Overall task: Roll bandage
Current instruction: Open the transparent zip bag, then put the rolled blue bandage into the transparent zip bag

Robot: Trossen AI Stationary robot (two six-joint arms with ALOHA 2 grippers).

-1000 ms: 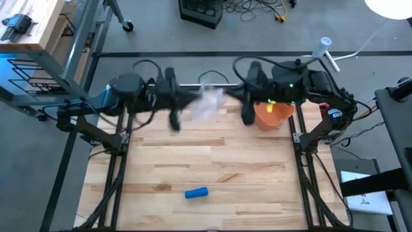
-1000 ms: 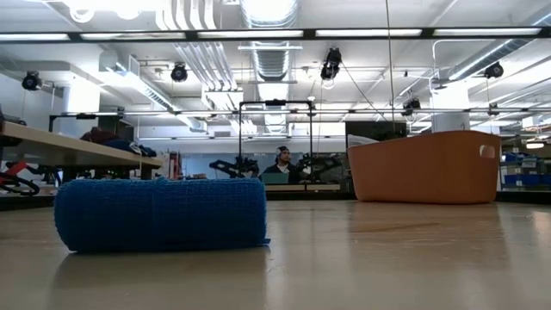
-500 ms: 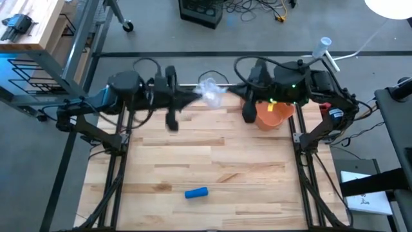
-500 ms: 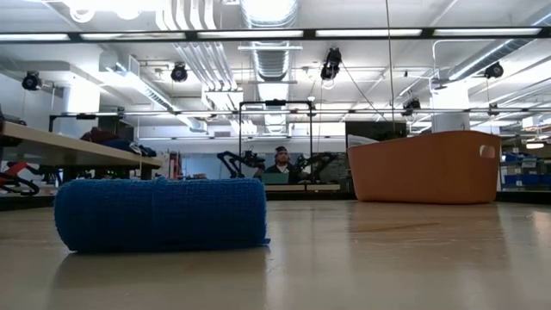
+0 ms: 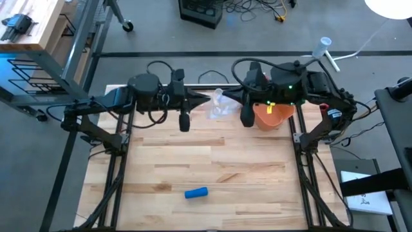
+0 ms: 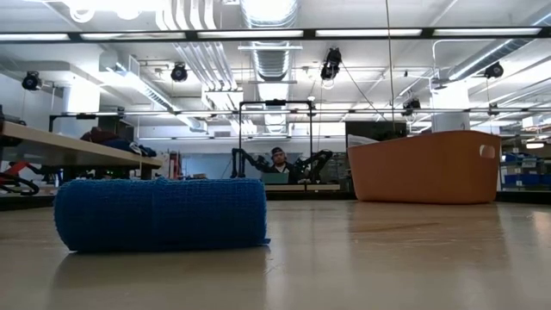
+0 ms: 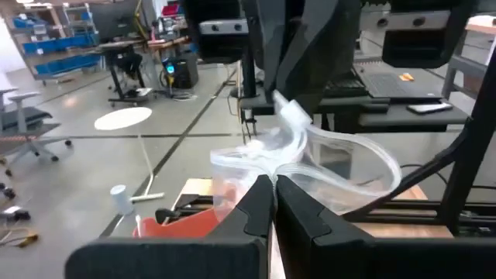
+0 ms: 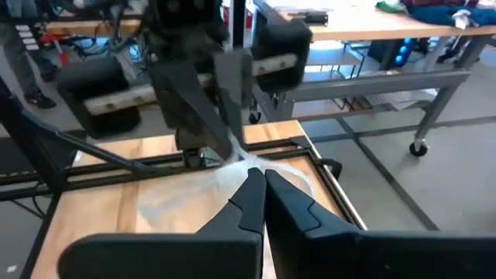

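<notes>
A crinkled clear plastic bag (image 5: 219,105) hangs between the two grippers at the far edge of the wooden table (image 5: 257,174). The left gripper (image 5: 207,99) and right gripper (image 5: 226,98) each have their fingers clamped together on the bag. The bandage (image 5: 196,193), a blue ribbed fabric cylinder, lies on the near table, well apart from both. An orange tub (image 5: 273,115) sits under the right arm.

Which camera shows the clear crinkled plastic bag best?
The left wrist view: the clear crinkled plastic bag fills its centre, pinched between both shut grippers. The right wrist view shows it faintly, the high view as a small pale patch; the low view misses it.
</notes>
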